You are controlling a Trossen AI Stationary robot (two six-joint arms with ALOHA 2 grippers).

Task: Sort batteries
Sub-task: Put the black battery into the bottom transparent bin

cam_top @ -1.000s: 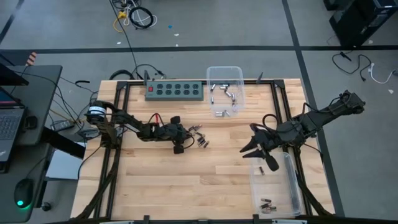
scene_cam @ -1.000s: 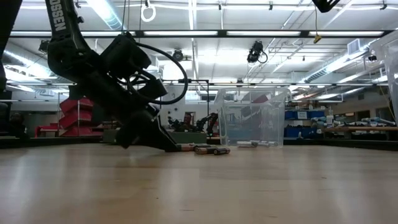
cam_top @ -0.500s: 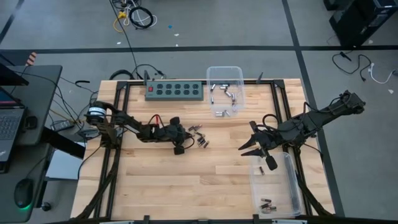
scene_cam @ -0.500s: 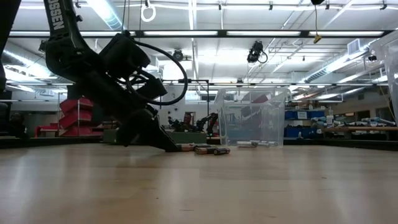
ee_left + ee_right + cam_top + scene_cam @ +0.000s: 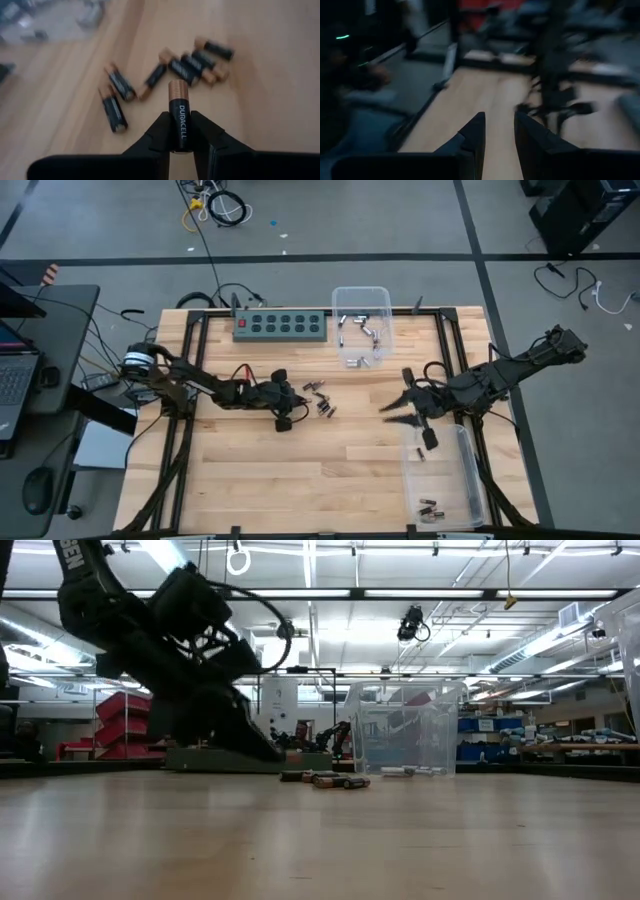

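Fingers of the left gripper [image 5: 179, 142] are clamped narrowly on one black-and-copper battery [image 5: 178, 114], which is held upright between the matte black tips. Fingers of the right gripper [image 5: 498, 131] are parted with nothing between them, above the wooden table [image 5: 330, 470]. Loose batteries [image 5: 165, 76], smooth small cylinders, are scattered on the wood just beyond the held cell.

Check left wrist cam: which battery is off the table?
The Duracell battery pinched in the left claw, copper end pointing forward. The other black-and-copper batteries lie loose on the wooden table beyond it.
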